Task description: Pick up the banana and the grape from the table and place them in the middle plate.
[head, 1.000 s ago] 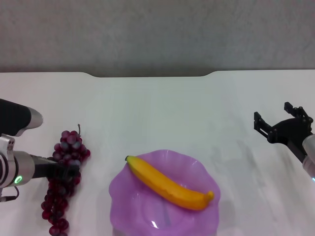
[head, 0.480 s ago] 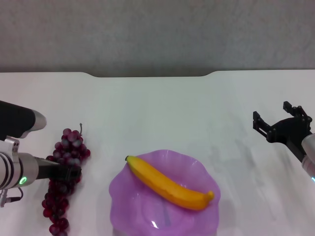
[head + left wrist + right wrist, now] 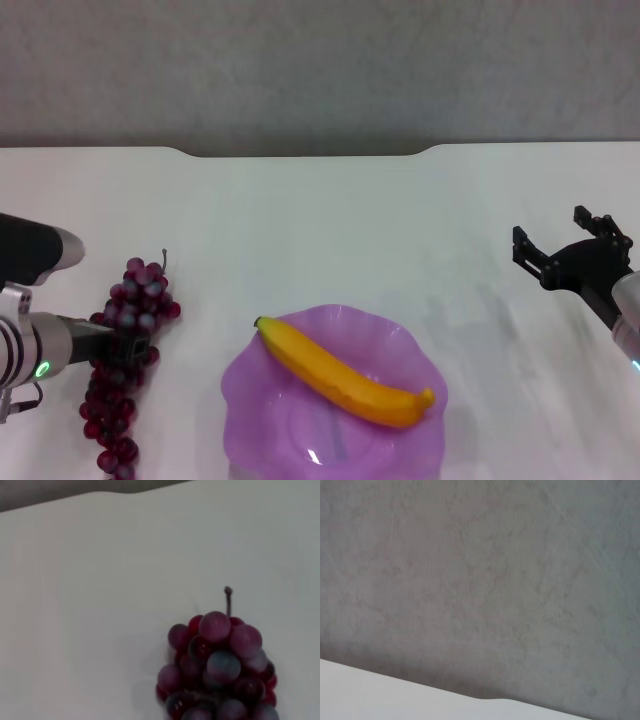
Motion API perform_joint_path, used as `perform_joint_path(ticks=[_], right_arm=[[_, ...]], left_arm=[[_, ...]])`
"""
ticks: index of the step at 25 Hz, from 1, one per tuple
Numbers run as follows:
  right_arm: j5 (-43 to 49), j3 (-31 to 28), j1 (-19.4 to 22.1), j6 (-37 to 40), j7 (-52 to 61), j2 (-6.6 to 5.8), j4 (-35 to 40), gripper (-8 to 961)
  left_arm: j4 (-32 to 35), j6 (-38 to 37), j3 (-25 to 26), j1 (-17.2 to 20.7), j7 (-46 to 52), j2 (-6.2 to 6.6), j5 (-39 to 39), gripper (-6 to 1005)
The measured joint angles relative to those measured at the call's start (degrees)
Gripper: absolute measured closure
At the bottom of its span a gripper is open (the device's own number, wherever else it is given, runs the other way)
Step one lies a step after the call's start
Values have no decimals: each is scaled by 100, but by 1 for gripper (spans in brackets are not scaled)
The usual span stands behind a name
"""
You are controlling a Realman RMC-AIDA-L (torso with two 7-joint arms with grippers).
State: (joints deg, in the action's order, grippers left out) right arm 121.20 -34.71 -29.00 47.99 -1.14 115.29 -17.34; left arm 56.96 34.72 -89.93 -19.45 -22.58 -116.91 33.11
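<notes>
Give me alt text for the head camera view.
The left claw is closing on the grape on the table, left of the middle plate holding the banana. The right claw hangs open at far right.

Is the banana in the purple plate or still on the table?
In the plate. The banana lies slantwise across the middle plate, its dark tip near the rim.

Glossy white table with notched far edge. Directly on it: grape at left, middle plate at near centre, well apart.
</notes>
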Motion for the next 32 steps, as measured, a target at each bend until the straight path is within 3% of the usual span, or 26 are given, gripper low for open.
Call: perform_joint_path(ticks=[15, 25, 32], right_arm=[[0, 0, 25, 61, 0, 3, 24, 67], [0, 0, 36, 61, 0, 3, 26, 67], [0, 0, 45, 61, 0, 2, 29, 68]], left_arm=[[-4, -581, -159, 258, -212, 14, 431, 549], [45, -615, -178, 274, -223, 2, 496, 561], [119, -706, -170, 402, -807, 11, 1159, 566]])
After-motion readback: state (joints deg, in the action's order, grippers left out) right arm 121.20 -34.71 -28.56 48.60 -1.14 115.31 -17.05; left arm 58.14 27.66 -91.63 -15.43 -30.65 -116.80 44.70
